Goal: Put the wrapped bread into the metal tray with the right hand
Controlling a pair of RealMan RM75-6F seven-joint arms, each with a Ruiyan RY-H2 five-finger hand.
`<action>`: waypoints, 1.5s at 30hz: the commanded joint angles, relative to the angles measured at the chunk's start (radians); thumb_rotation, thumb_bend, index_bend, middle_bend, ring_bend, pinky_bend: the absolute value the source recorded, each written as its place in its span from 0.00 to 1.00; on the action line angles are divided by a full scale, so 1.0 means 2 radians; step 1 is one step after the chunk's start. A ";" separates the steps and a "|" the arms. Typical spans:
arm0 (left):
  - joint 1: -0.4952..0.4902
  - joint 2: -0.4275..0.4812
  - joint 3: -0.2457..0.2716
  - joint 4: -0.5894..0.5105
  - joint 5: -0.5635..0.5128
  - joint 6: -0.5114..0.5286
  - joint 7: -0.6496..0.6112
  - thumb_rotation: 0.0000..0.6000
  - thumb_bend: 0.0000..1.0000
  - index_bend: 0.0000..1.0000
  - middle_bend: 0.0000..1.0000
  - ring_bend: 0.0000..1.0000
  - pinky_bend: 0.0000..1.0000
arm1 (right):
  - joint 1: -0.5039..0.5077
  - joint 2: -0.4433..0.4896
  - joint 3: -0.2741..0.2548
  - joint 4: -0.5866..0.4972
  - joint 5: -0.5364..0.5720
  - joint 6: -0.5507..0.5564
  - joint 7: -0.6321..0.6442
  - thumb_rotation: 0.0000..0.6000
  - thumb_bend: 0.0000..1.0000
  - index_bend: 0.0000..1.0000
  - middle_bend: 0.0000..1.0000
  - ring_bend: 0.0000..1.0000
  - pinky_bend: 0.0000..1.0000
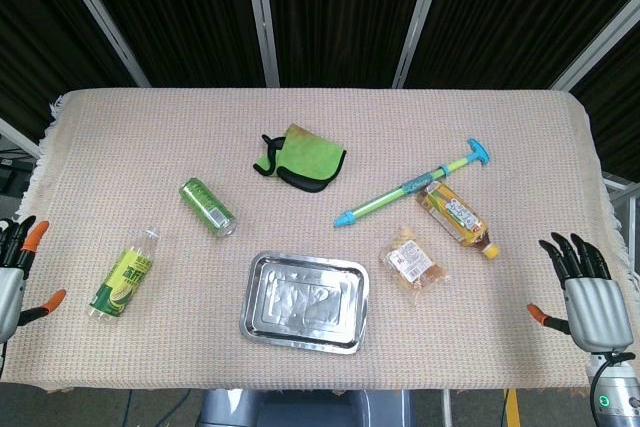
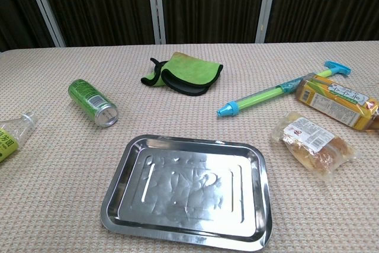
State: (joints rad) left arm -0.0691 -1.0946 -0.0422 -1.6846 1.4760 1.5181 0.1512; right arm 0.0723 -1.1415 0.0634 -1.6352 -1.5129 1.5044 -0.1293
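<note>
The right hand (image 1: pixel 590 299) hangs at the table's (image 1: pixel 520 127) near edge with fingers spread and nothing in it, parked clear so the reach is unobstructed. The bread (image 1: pixel 415 261) lies flat well inboard of that hand, untouched. The tray (image 1: pixel 262 319) sits just left of it, so a short carry should do. The left hand (image 1: pixel 15 282) is likewise spread and empty.

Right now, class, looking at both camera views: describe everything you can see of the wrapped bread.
The wrapped bread is a small golden-brown loaf sealed in clear crinkled plastic with a red-and-white label on top. It lies flat on the woven tablecloth, just right of the metal tray and apart from it, near the tea bottle. Neither hand touches it.
</note>
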 commanded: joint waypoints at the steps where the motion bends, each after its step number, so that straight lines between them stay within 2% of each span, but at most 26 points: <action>1: 0.001 -0.001 0.001 0.001 0.000 0.001 -0.001 0.99 0.18 0.04 0.00 0.00 0.00 | 0.000 -0.002 -0.001 0.001 -0.001 0.000 0.002 1.00 0.00 0.13 0.08 0.00 0.11; 36: 0.011 0.003 0.009 -0.001 0.016 0.008 -0.006 0.99 0.18 0.05 0.00 0.00 0.00 | 0.001 -0.007 -0.008 0.016 -0.026 0.007 0.018 1.00 0.00 0.13 0.07 0.00 0.11; 45: 0.007 0.007 0.006 -0.008 0.015 0.002 0.000 0.99 0.18 0.05 0.00 0.00 0.00 | 0.038 0.001 -0.008 -0.005 -0.060 -0.032 0.019 1.00 0.00 0.13 0.08 0.00 0.11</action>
State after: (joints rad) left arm -0.0555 -1.0806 -0.0297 -1.7001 1.5054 1.5227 0.1516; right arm 0.1348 -1.1442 0.0478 -1.6351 -1.6203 1.4557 -0.0917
